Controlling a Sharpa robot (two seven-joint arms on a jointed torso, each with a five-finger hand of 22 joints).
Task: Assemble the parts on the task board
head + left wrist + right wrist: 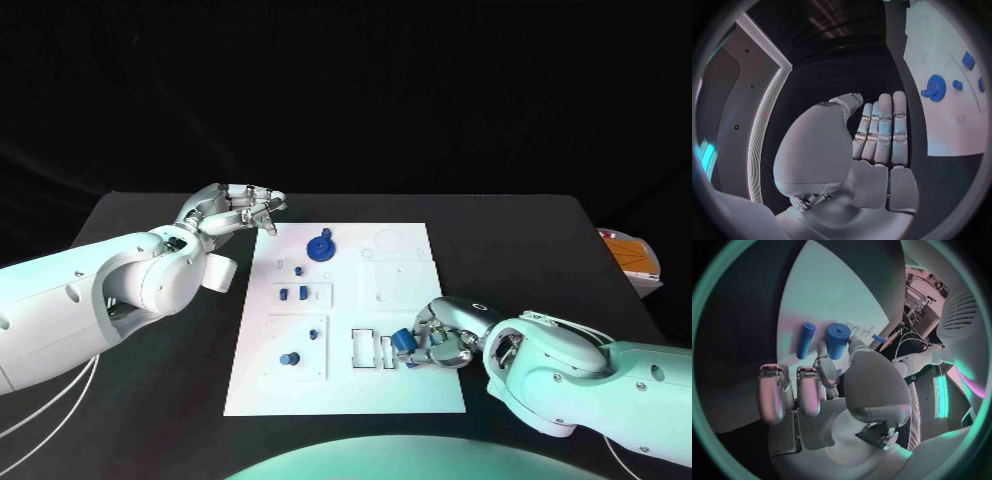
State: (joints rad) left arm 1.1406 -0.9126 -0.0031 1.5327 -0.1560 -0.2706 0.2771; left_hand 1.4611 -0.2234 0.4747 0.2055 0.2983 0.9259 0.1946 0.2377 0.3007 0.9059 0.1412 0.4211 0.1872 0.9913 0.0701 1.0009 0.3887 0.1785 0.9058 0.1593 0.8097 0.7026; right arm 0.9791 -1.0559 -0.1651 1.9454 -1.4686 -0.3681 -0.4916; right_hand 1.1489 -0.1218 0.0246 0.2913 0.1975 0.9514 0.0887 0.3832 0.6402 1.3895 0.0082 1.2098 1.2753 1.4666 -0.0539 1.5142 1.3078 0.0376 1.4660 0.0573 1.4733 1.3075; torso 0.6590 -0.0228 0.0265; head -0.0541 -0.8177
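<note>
The white task board (pixel 411 385) lies in the middle of the black table. A blue gear (pixel 322 245) stands near its far end, also visible in the left wrist view as the blue gear (pixel 934 88). Small blue parts (pixel 294 293) sit mid-board and a round blue part (pixel 290 358) sits near the front. My right hand (pixel 437 345) rests over the board's front right area and pinches a blue cylinder (pixel 405 342) (pixel 837 340). A thinner blue peg (pixel 806 340) lies beside it on the board. My left hand (pixel 235 212) hovers off the board's far left corner, fingers straight, holding nothing.
An orange and white box (pixel 632 255) stands at the table's right edge. A white rectangular frame (pixel 366 348) on the board sits just left of my right hand. Bare black table (pixel 173 400) lies on both sides of the board.
</note>
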